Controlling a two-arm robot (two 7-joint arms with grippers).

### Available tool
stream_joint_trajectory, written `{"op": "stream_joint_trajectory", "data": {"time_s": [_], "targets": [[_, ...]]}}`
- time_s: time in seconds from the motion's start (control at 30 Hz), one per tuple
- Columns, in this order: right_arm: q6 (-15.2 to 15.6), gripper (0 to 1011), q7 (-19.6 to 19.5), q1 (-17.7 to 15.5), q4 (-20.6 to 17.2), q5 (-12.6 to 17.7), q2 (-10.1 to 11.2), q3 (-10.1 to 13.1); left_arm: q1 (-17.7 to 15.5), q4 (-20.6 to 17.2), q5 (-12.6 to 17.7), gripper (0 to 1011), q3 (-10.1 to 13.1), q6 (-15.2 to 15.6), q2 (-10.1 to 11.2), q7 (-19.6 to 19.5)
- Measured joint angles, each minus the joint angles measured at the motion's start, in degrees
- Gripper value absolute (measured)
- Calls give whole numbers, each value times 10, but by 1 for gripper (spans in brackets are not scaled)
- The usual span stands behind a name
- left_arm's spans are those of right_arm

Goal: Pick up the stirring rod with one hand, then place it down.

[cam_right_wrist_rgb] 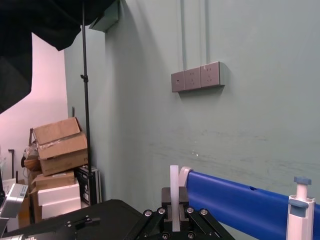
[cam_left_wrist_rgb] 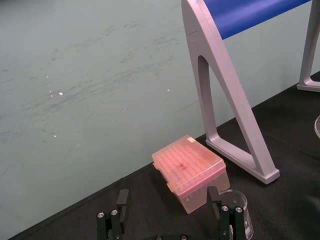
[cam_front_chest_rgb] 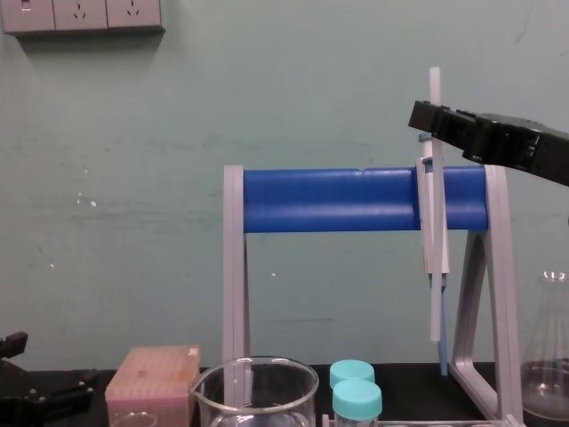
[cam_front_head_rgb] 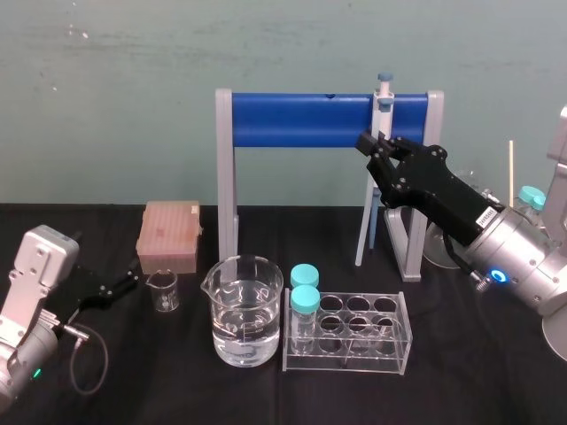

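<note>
My right gripper [cam_front_head_rgb: 372,147] is raised in front of the blue rack's right end, shut on the stirring rod [cam_front_head_rgb: 366,221]. The rod is thin, whitish and close to upright; its top sticks out above the fingers [cam_front_chest_rgb: 434,84] and its lower end hangs well clear of the table. In the right wrist view the rod [cam_right_wrist_rgb: 174,182] stands clamped between the two fingers. The grey-white pipette [cam_front_head_rgb: 384,96] with a blue tip hangs on the rack just behind it. My left gripper [cam_front_head_rgb: 122,285] rests low at the table's left, open and empty.
The blue-barred rack [cam_front_head_rgb: 301,119] stands at the back. In front are a large beaker of water [cam_front_head_rgb: 244,312], a clear tube rack [cam_front_head_rgb: 354,335] with two teal-capped tubes, a small beaker [cam_front_head_rgb: 162,290] and a pink tip box [cam_front_head_rgb: 168,235]. A glass flask [cam_front_chest_rgb: 547,356] stands at the right.
</note>
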Motion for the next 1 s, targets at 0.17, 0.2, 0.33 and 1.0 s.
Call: {"op": "stream_joint_trajectory", "data": {"time_s": [0.17,0.2,0.33,1.0], "targets": [[0,71,0,0,0,0,0,-1,0,0,0,1000,0,0,0,0],[0,72,0,0,0,0,0,-1,0,0,0,1000,0,0,0,0],[0,71,0,0,1,0,0,-1,0,0,0,1000,0,0,0,0],[-1,71,5,4,9,0,-2,-4,0,0,0,1000,0,0,0,0]]}}
